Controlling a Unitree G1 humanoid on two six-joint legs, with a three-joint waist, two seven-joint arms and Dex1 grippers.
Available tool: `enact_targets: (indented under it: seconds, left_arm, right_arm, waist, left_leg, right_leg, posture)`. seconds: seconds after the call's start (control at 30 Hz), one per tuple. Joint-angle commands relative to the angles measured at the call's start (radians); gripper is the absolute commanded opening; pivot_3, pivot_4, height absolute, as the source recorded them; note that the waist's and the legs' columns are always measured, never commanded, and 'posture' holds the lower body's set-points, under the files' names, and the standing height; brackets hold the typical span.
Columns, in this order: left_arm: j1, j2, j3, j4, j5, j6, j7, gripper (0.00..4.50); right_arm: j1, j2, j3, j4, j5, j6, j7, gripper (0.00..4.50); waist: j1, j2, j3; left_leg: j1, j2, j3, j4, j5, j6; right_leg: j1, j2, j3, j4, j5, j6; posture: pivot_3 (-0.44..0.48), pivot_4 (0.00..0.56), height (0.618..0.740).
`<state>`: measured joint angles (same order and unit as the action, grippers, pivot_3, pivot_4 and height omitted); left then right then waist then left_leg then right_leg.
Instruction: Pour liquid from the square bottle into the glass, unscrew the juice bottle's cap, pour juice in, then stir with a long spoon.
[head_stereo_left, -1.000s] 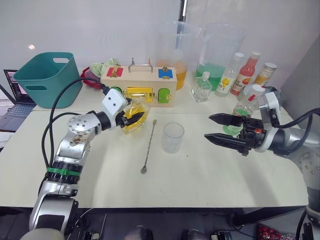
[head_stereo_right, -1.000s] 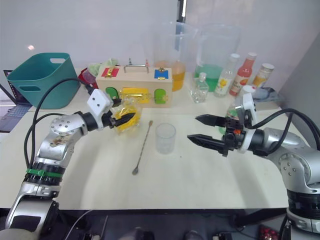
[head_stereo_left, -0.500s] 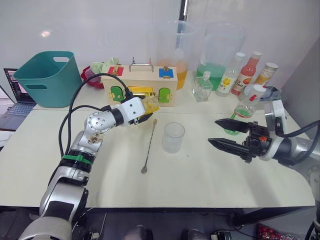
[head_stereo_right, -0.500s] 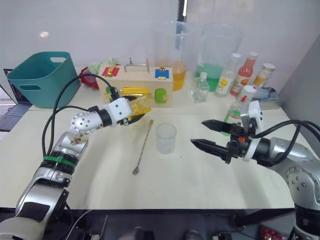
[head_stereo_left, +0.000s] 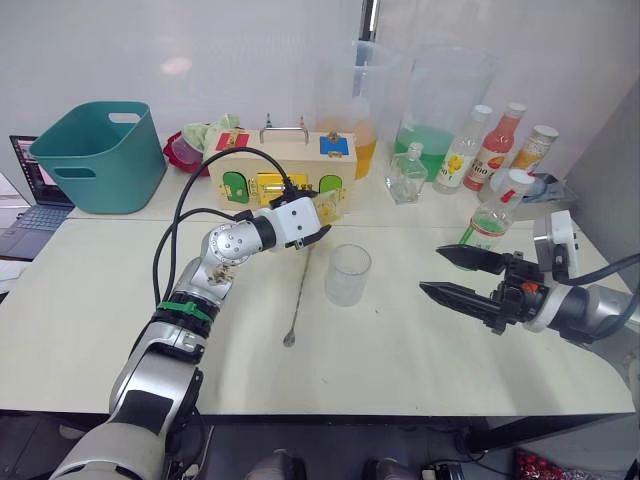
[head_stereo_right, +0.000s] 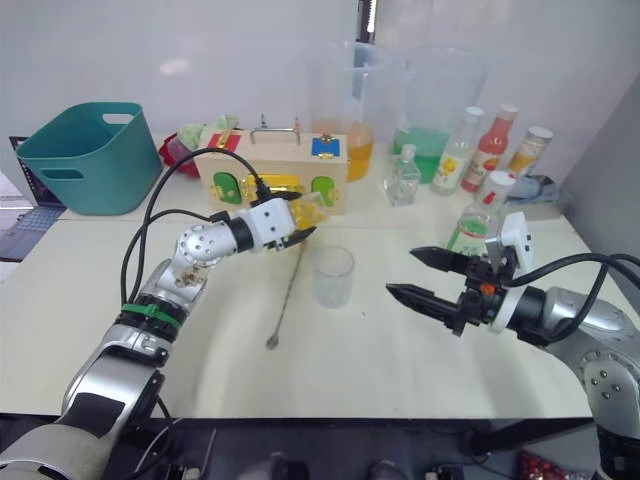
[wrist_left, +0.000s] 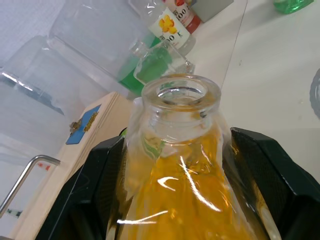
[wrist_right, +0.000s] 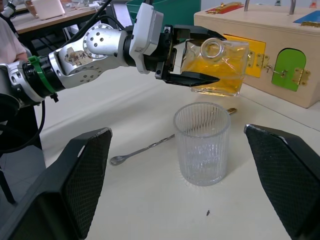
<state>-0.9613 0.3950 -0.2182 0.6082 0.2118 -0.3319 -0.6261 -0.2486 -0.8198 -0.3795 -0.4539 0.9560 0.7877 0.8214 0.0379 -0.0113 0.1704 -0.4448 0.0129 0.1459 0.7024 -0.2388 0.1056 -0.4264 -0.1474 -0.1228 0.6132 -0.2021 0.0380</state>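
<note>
L gripper (wrist_right: 192, 55) clamps square bottle (wrist_right: 218, 67) behind and left of glass (wrist_right: 202, 142); R gripper (head_stereo_left: 452, 272) spread, empty.

The glass (head_stereo_left: 347, 274) is standing mid-bench (head_stereo_left: 400, 350), with the spoon (head_stereo_left: 298, 296) lying just to its left. The left hand (head_stereo_left: 318, 219) is holding the square bottle (head_stereo_left: 322, 208) above the bench, behind and left of the glass, before the box (head_stereo_left: 280, 171). The juice bottle (head_stereo_left: 491, 218) is standing to the right, behind the right hand (head_stereo_left: 450, 273).
</note>
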Motion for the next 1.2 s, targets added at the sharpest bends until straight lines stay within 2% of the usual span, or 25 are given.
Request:
enact_targets:
  seconds: [0.03, 0.3, 0.9, 1.2]
  left_arm:
    - [-0.051, -0.002, 0.030, -0.041, -0.016, -0.068, 0.040, 2.78]
    - [0.009, 0.009, -0.005, -0.055, 0.101, -0.204, 0.152, 2.78]
    - [0.006, 0.031, -0.023, 0.005, 0.224, -0.292, 0.321, 2.78]
    - [-0.017, 0.021, -0.071, 0.034, 0.298, -0.345, 0.388, 2.78]
  right_arm:
    - [0.006, -0.011, -0.038, -0.029, 0.011, -0.021, -0.009, 4.50]
    - [0.012, -0.004, -0.017, -0.028, -0.005, -0.035, -0.022, 4.50]
    - [0.015, -0.005, -0.014, -0.031, -0.046, -0.060, -0.032, 4.50]
    - [0.023, -0.004, -0.008, -0.035, -0.062, -0.063, -0.055, 4.50]
  waist:
    - [0.001, 0.000, 0.000]
    - [0.000, 0.000, 0.000]
    - [0.000, 0.000, 0.000]
    - [0.001, 0.000, 0.000]
  left_leg:
    - [0.000, 0.000, 0.000, 0.001, 0.000, 0.000]
    - [0.000, 0.000, 0.000, 0.001, -0.001, 0.001]
    - [-0.001, 0.000, 0.000, 0.002, -0.001, 0.002]
    - [-0.001, 0.000, 0.000, 0.002, -0.001, 0.002]
  right_leg:
    - [0.000, 0.000, 0.000, 0.000, 0.000, 0.000]
    - [0.000, 0.000, 0.000, 0.000, 0.000, 0.000]
    - [0.000, 0.000, 0.000, 0.000, 0.000, 0.001]
    - [0.000, 0.000, 0.000, 0.000, 0.001, 0.001]
  posture:
    - [0.000, 0.150, 0.733]
    - [0.000, 0.150, 0.733]
    - [0.000, 0.150, 0.733]
    - [0.000, 0.150, 0.733]
